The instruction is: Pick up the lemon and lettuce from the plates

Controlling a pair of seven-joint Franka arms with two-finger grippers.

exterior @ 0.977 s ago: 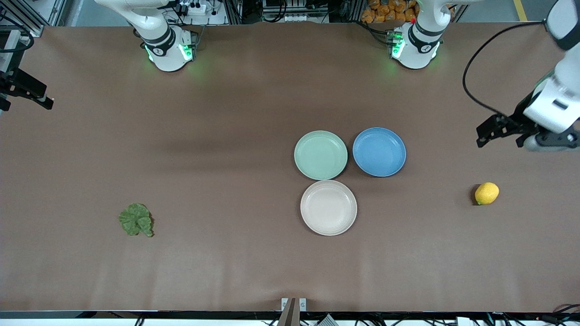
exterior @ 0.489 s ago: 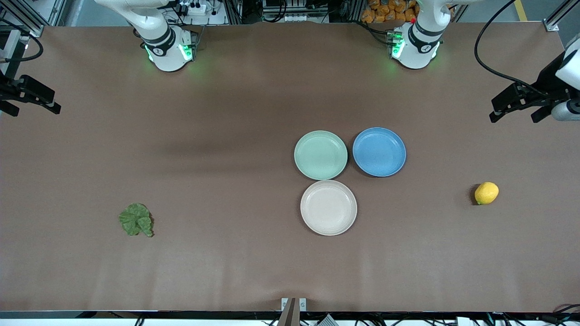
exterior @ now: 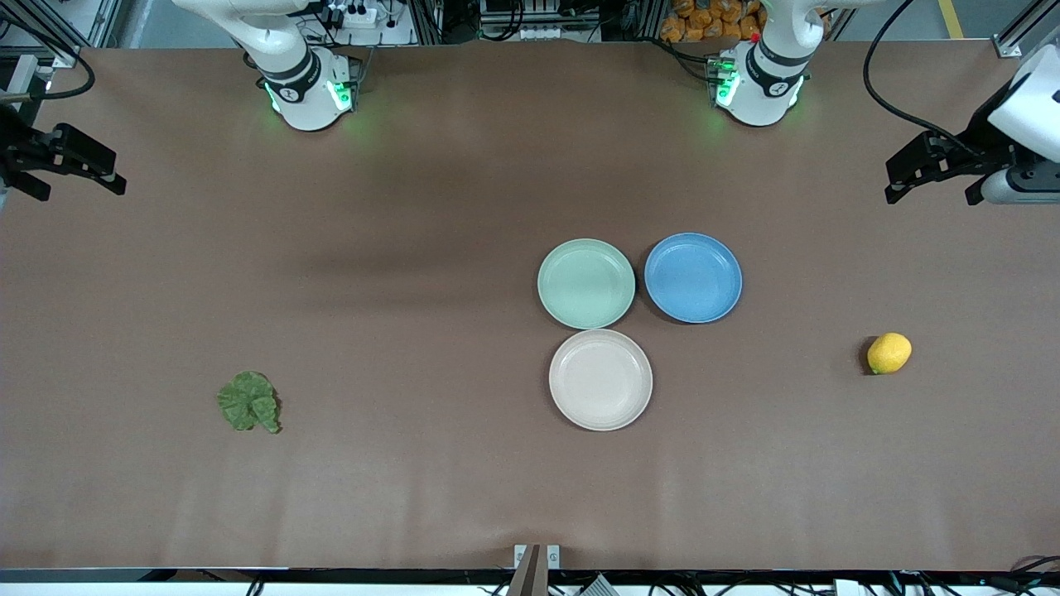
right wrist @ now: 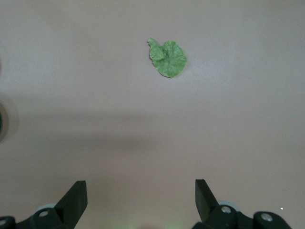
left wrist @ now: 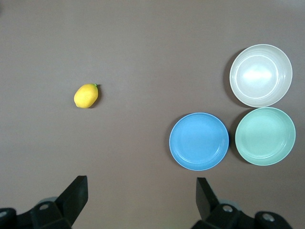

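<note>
The yellow lemon [exterior: 888, 353] lies on the bare table toward the left arm's end, on no plate; it also shows in the left wrist view [left wrist: 86, 96]. The green lettuce [exterior: 248, 401] lies on the table toward the right arm's end, also seen in the right wrist view [right wrist: 167, 58]. The mint plate [exterior: 586, 283] and cream plate [exterior: 600, 379] stand empty mid-table. My left gripper [exterior: 932, 197] hangs open and empty high over the table's end, up from the lemon. My right gripper [exterior: 79, 189] hangs open and empty over the table's other end.
An empty blue plate [exterior: 693, 277] stands beside the mint plate, toward the left arm's end. The three plates touch or nearly touch. Both arm bases stand along the table's edge farthest from the front camera.
My left gripper has risen and drawn away from the lemon toward the robots' side. My right gripper has shifted slightly inward over the table's end. Lemon, lettuce and plates have not moved.
</note>
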